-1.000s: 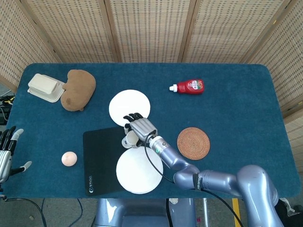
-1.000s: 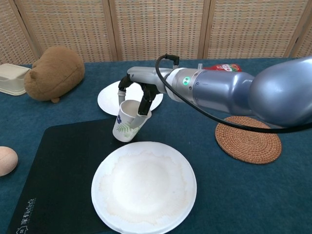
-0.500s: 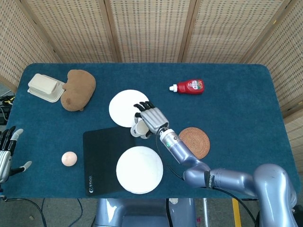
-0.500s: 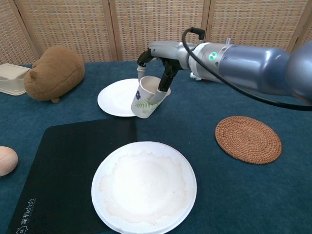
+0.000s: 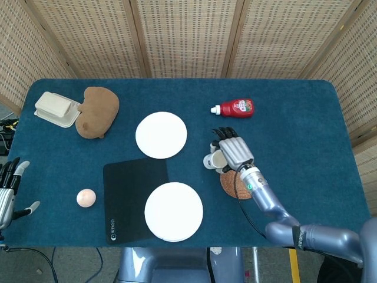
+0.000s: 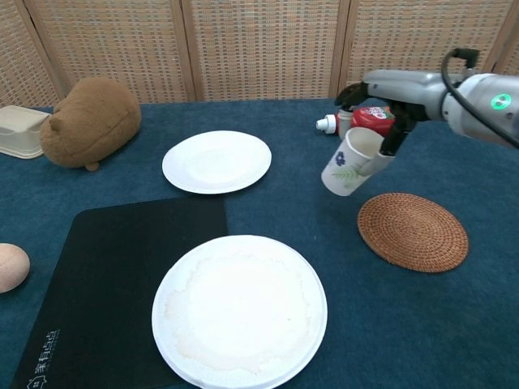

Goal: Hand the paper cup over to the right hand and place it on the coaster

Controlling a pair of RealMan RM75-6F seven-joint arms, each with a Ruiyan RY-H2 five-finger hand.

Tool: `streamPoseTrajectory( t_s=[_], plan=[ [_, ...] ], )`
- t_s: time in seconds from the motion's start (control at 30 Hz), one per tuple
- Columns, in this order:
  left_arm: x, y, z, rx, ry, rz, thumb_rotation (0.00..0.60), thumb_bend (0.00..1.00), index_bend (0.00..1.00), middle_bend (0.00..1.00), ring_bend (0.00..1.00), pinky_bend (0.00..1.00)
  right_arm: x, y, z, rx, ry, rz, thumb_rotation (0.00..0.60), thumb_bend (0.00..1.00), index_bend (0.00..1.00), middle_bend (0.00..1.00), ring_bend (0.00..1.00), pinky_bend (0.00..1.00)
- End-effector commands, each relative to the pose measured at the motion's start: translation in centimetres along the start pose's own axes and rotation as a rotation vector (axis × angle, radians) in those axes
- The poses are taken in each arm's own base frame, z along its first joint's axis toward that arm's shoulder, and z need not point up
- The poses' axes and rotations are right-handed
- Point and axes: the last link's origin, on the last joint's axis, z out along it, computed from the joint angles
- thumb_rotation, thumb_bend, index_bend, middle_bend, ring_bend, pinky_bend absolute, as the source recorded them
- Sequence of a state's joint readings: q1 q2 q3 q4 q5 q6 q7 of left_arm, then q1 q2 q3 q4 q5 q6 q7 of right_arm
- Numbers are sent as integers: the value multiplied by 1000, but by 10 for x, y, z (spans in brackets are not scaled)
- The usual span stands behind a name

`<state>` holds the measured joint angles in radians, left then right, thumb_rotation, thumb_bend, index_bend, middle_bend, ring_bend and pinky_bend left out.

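My right hand [image 5: 232, 151] [image 6: 379, 121] holds the white paper cup [image 6: 350, 162] [image 5: 213, 160] with a green leaf print, tilted and lifted off the table. The cup hangs just left of and above the round woven coaster [image 6: 413, 231] [image 5: 231, 184], which the hand partly hides in the head view. My left hand [image 5: 9, 187] hovers at the table's left edge, fingers spread and holding nothing.
Two white plates [image 5: 161, 135] [image 5: 174, 211], a black mat [image 5: 129, 194], an egg [image 5: 86, 198], a brown plush toy [image 5: 97, 111], a cream box [image 5: 56, 108] and a red ketchup bottle [image 5: 234, 108] lie on the blue table [image 5: 294, 130].
My right hand has carried the cup rightward from over the black mat, past the far plate, to beside the coaster. The left hand has not moved.
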<state>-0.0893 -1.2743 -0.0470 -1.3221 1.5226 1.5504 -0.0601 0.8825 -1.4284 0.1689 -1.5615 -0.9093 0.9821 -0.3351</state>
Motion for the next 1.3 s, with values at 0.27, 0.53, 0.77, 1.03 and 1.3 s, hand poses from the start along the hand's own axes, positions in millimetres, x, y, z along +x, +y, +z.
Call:
streamPoseTrajectory(
  t_s=[0.27, 0.53, 0.77, 1.03, 1.3],
  plan=[
    [2, 4, -2, -14, 10, 0, 600, 59, 0, 0, 0, 0, 0, 41, -54, -68, 25, -76, 600, 13, 455, 93, 0, 0],
    [3, 6, -4, -23, 14, 0, 600, 58, 0, 0, 0, 0, -11, 46, -71, -73, -2, -89, 600, 13, 455, 93, 0, 0],
    [3, 6, -5, -21, 17, 1, 600, 59, 0, 0, 0, 0, -24, 45, -67, -69, -29, -91, 600, 13, 455, 92, 0, 0],
    [1, 5, -3, -15, 10, 8, 600, 59, 0, 0, 0, 0, -33, 50, -62, -84, -44, -119, 600, 13, 454, 93, 0, 0],
    [2, 5, -3, -15, 15, 8, 600, 57, 0, 0, 0, 0, -40, 53, -59, -102, -51, -153, 600, 15, 416, 71, 0, 0]
  ],
)
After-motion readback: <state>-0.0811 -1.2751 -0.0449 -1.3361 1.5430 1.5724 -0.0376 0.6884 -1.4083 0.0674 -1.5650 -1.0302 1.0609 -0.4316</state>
